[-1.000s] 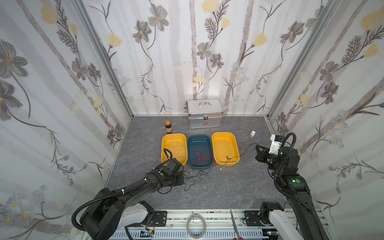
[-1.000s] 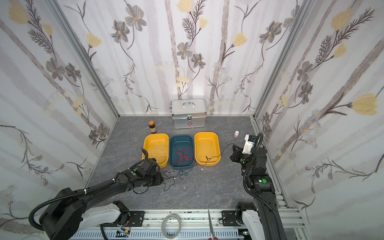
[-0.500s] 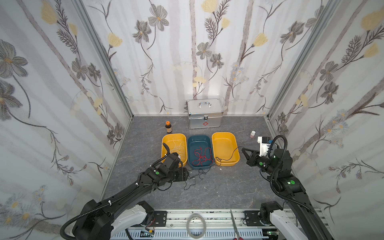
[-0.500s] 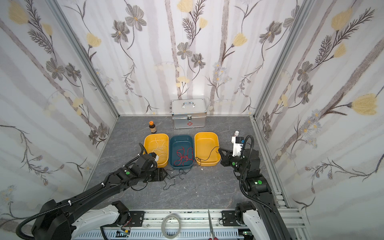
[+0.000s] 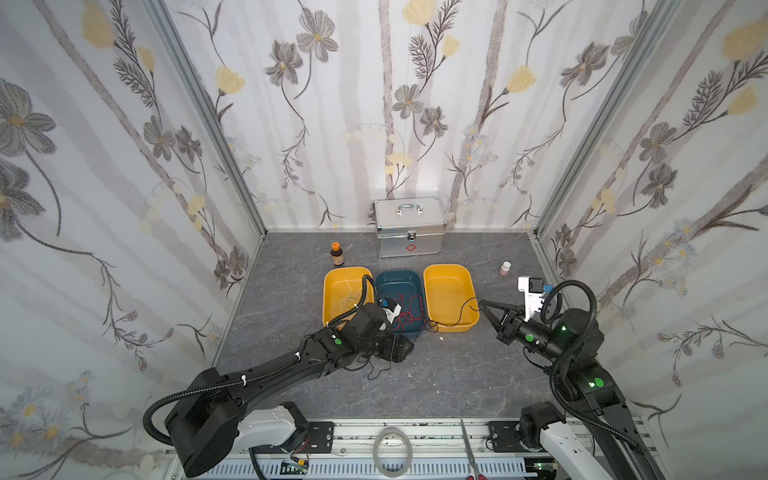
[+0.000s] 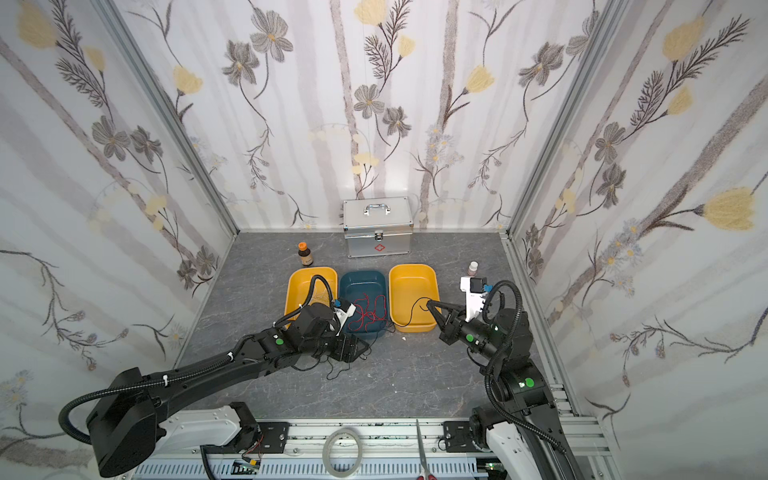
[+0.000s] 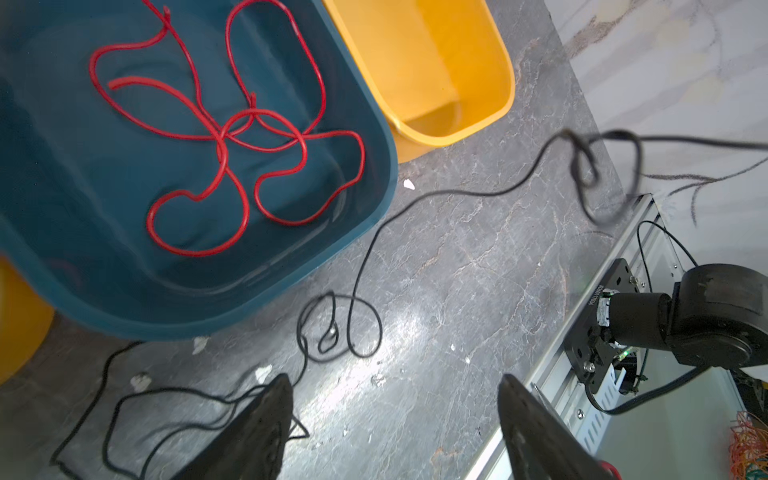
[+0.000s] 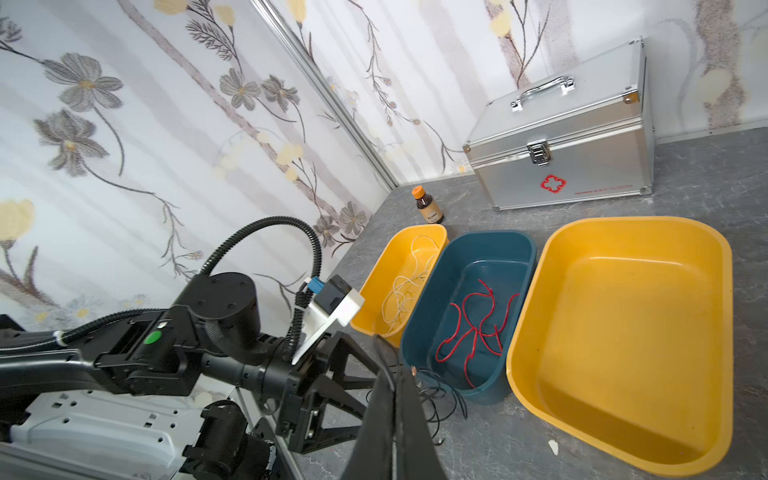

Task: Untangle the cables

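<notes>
Both top views, right gripper (image 5: 482, 303): clamped on the black cable (image 5: 461, 312), strand across the right yellow bin (image 5: 446, 267).
Left gripper (image 5: 400, 350): low, just beside the blue bin (image 5: 397, 273).
Left wrist, fingers (image 7: 257, 428): spread wide, nothing between; black cable loops just beside one.
Right wrist: red cable (image 8: 473, 328) in blue bin, white cable (image 8: 405, 286) in left yellow bin (image 8: 419, 227).
Pull: up and leftward, loops watched for tightening.
Against a second ago: left jaws wider; right gripper nearer the bins.
</notes>
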